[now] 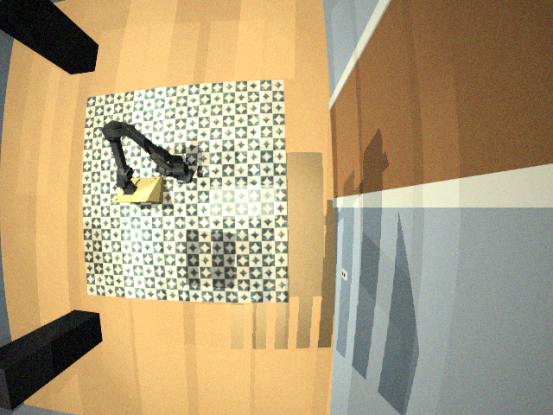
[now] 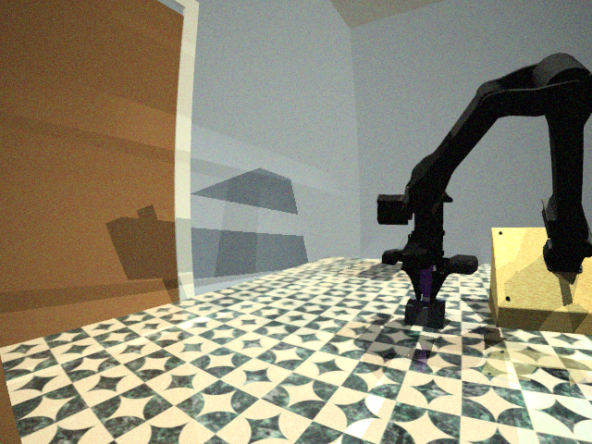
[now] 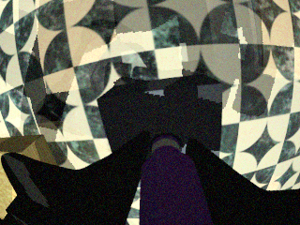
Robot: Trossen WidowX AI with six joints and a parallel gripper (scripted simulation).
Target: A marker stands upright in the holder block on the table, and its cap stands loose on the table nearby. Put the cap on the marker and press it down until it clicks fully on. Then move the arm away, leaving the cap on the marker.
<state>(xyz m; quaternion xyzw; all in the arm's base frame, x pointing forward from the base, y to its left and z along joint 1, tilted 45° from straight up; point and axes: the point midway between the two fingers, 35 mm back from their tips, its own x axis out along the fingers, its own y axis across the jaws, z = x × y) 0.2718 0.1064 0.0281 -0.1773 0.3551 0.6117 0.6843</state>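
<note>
Here, I log my gripper [image 2: 426, 287] clamped on the purple cap [image 2: 426, 280], directly above the dark holder block [image 2: 425, 313]. Tan mount [image 2: 525, 281] nearby; tabletop [image 2: 191, 373] open toward its far edges.

A single robot arm [image 2: 483, 124] of matte black throughout, built from thick, rounded links with bulging cylindrical joints, the largest a drum-shaped joint [image 2: 559, 71]. Its base sits on a pale yellow wedge-shaped mount [image 2: 521, 281] with small dark screw holes near its corners. A boxy black module [image 2: 392, 209] juts from the side of the wrist. Below it, two short rounded lugs [image 2: 462, 263] project sideways from the gripper [image 2: 426, 287] body, whose two black fingers taper to narrow tips. No cables, labels or markings show on the dark casing.
</note>
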